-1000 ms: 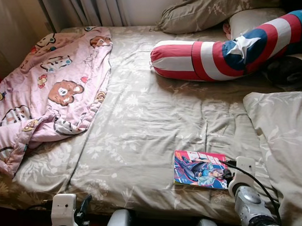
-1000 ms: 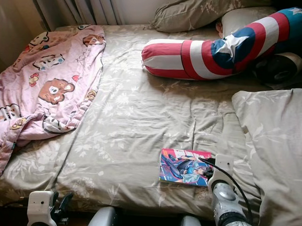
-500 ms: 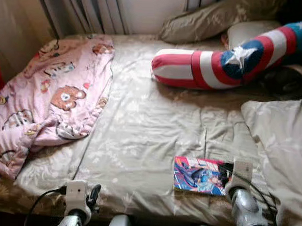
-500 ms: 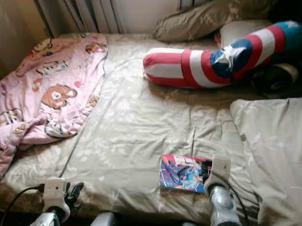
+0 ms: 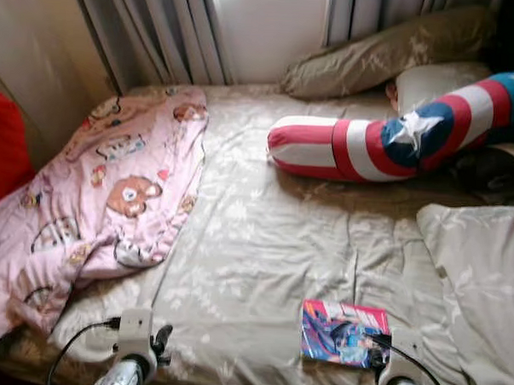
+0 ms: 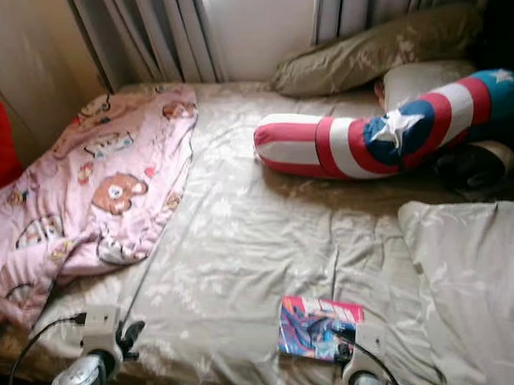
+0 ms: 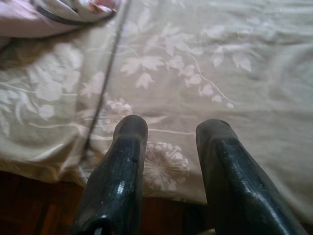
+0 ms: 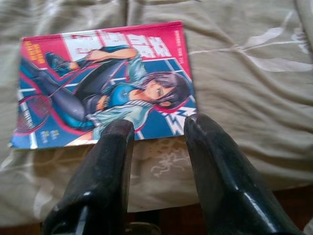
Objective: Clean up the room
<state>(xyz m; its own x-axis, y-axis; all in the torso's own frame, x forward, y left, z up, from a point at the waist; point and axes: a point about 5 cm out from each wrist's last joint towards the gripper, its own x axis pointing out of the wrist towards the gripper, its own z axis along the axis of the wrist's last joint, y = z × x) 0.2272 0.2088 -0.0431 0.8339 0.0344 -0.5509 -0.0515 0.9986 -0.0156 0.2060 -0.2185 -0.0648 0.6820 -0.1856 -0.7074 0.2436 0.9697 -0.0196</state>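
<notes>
With its fingers parted, the right gripper should be slid level under the comic book's edge, clear of the bed sheet.

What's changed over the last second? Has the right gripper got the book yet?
Not yet. The whole view has shifted, so the camera moved, not the bedding. The right gripper remains open at the comic book's near edge, nothing grasped. The left gripper stays open over the bed's front edge. The pink blanket and striped bolster lie unchanged.

Bed: pink blanket, striped bolster, pillows, comic book.
</notes>
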